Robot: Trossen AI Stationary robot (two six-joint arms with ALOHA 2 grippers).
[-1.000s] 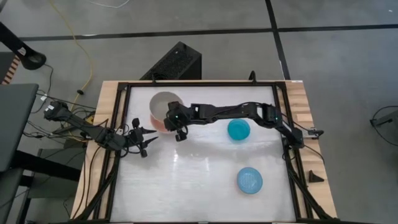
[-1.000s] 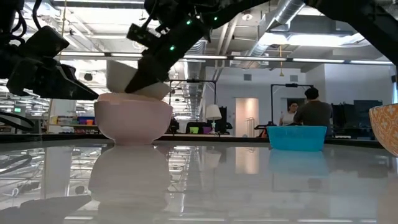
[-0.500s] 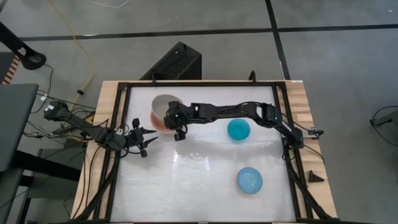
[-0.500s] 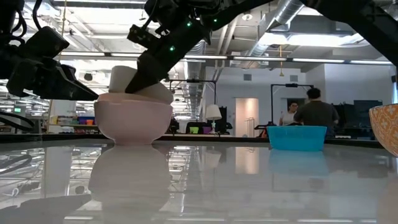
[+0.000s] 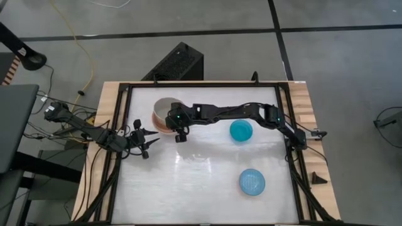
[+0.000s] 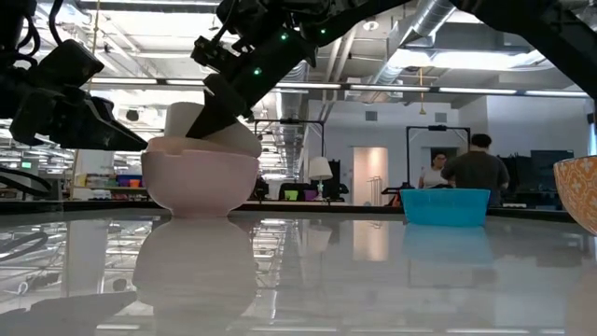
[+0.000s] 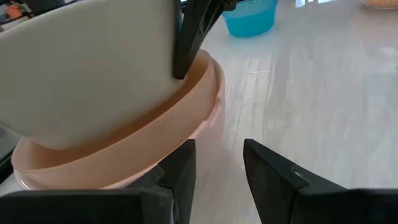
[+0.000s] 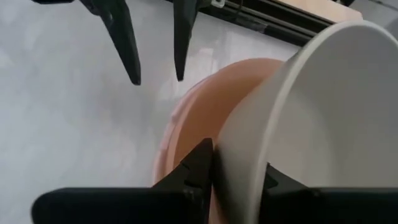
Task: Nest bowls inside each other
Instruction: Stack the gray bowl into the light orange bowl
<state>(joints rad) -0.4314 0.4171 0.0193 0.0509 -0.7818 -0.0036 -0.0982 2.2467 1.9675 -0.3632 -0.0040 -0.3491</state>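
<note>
Black and slim, the left gripper (image 5: 149, 141) waits at the table's left edge with its fingers spread apart, pointed toward the salmon-pink bowl (image 5: 160, 125) just beside it; its wrist view looks between the two dark fingers (image 7: 271, 176) at that bowl's wall. The pink bowl stands upright on the glossy white table (image 5: 201, 188), and the cream-white bowl (image 5: 164, 108) sits tilted inside it, leaning so that one side rises above the pink rim in the low view. The right gripper (image 5: 176, 127) reaches across from the right side of the table to this pair, its two fingers (image 8: 199, 163) straddling the cream-white bowl's wall, one inside and one outside; whether they press it or have slackened cannot be told. Further right, near the right arm's middle, the teal-cyan bowl (image 5: 241, 131) stands alone, well apart from the pair. The light blue bowl (image 5: 252, 182) with its dotted inside sits nearer the table's front right. In the low view, people (image 6: 471, 166) stand in the room behind.
</note>
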